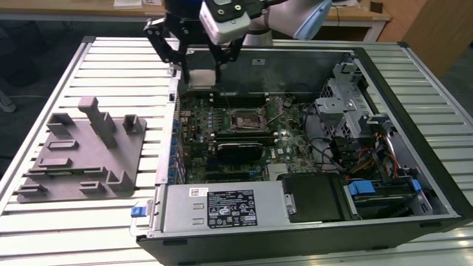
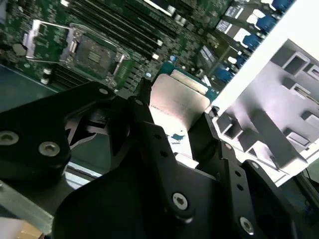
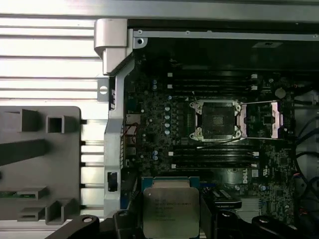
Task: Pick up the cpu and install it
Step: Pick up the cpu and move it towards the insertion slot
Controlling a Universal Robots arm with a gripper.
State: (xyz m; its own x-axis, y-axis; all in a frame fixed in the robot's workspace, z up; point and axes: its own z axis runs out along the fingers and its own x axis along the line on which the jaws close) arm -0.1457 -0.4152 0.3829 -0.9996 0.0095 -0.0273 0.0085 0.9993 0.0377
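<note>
My gripper (image 1: 201, 83) hangs above the far left corner of the open computer case (image 1: 414, 100) in the exterior view, shut on the cpu (image 1: 201, 79). Both wrist views show the cpu (image 3: 171, 211) (image 2: 177, 102) as a thin silver-beige square on a green board, clamped by its edges between the black fingers (image 2: 149, 124). The open black socket (image 1: 244, 119) (image 3: 218, 119) (image 2: 94, 52) lies in the middle of the green motherboard, with its metal frame and lever swung up. The cpu is well above the board and off to one side of the socket.
A grey plastic fixture (image 1: 85, 155) (image 3: 40, 164) with upright blocks rests on the slatted white table (image 1: 44, 233), at the exterior view's left of the case. Inside the case are a power supply (image 1: 221, 208), a metal drive cage (image 1: 347, 105) and cables (image 1: 362, 160).
</note>
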